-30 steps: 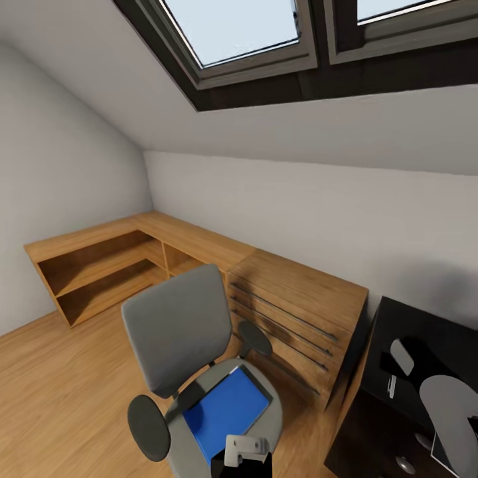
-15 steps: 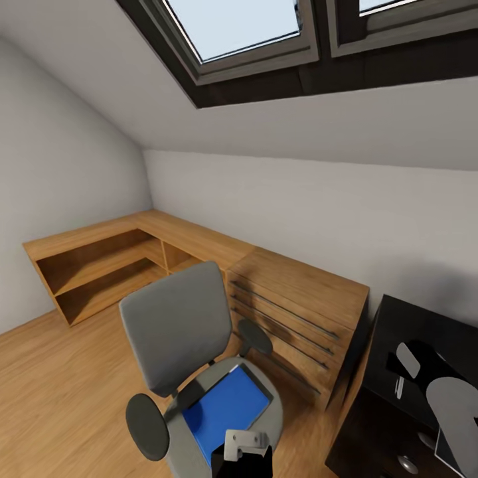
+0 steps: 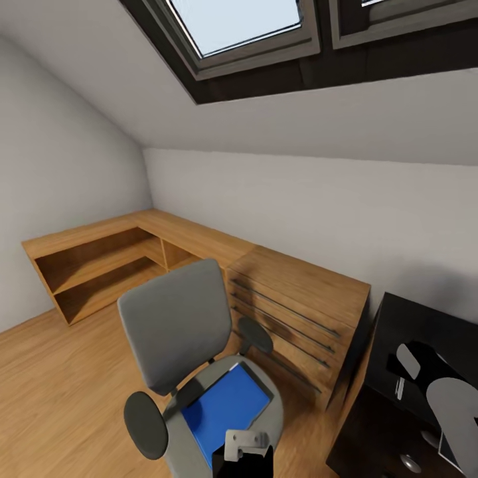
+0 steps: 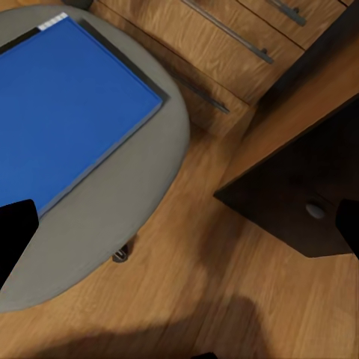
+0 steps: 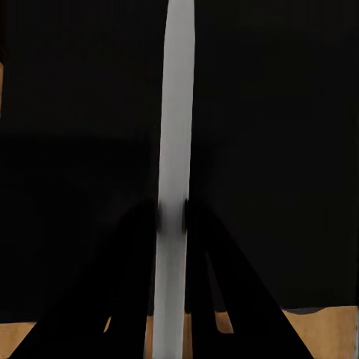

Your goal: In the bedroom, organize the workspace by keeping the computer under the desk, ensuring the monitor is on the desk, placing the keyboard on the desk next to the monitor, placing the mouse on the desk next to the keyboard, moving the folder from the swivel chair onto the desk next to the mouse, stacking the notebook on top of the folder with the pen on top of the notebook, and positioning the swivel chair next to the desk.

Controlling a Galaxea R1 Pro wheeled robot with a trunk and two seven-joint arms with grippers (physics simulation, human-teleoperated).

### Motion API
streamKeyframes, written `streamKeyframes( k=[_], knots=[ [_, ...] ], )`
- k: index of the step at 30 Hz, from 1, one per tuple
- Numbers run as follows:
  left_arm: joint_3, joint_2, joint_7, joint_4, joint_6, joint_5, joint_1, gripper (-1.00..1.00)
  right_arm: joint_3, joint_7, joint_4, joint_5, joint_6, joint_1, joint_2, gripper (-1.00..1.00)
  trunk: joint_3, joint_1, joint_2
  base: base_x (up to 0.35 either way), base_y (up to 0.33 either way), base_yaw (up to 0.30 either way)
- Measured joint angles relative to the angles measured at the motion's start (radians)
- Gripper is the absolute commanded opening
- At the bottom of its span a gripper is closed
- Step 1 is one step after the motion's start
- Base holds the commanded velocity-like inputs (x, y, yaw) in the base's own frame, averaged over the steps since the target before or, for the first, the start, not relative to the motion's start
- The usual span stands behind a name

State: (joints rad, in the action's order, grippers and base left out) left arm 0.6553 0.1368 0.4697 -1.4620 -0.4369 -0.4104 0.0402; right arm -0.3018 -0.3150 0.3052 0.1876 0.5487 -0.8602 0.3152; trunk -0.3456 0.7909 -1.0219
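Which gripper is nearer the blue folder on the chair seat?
Left. The left gripper hangs just over the near end of the folder on the swivel chair. The right gripper is over at the black desk, pinching a thin grey edge.

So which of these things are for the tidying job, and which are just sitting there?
For the job:
grey upholstered swivel chair
flat bright-blue folder, lying on the chair's seat
glossy black desk

Just there:
light-wood chest of drawers
low wooden corner shelves
dark-framed roof window
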Motion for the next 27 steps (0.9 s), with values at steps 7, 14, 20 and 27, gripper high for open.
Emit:
streamKeyframes(
  k=[7, 14, 20, 27],
  knots=[
    [0.0, 0.0, -0.001, -0.001, -0.001, -0.004, 0.0, 1.0, 0.0, 0.0, 0.0, 0.0, 0.0, 0.0, 0.0, -1.0, -0.022, 0.027, -0.049, 0.0, 0.0, 0.0],
    [0.001, 0.0, -0.001, -0.001, -0.001, -0.005, 0.0, 1.0, 0.0, 0.0, -0.001, 0.0, 0.0, 0.0, -0.001, -1.0, -0.038, 0.046, -0.084, 0.0, 0.0, 0.0],
    [0.001, 0.0, -0.001, -0.001, -0.002, -0.005, 0.0, 1.0, 0.0, 0.0, 0.0, -0.022, 0.0, 0.0, -0.001, -1.0, -0.041, 0.05, -0.091, 0.0, 0.0, 0.0],
    [0.003, 0.001, -0.001, -0.001, -0.002, -0.005, 0.0, 1.0, 0.0, 0.0, 0.0, -0.027, 0.0, 0.0, -0.001, -1.0, -0.063, 0.077, -0.14, 0.0, 0.0, 0.0]
  ],
)
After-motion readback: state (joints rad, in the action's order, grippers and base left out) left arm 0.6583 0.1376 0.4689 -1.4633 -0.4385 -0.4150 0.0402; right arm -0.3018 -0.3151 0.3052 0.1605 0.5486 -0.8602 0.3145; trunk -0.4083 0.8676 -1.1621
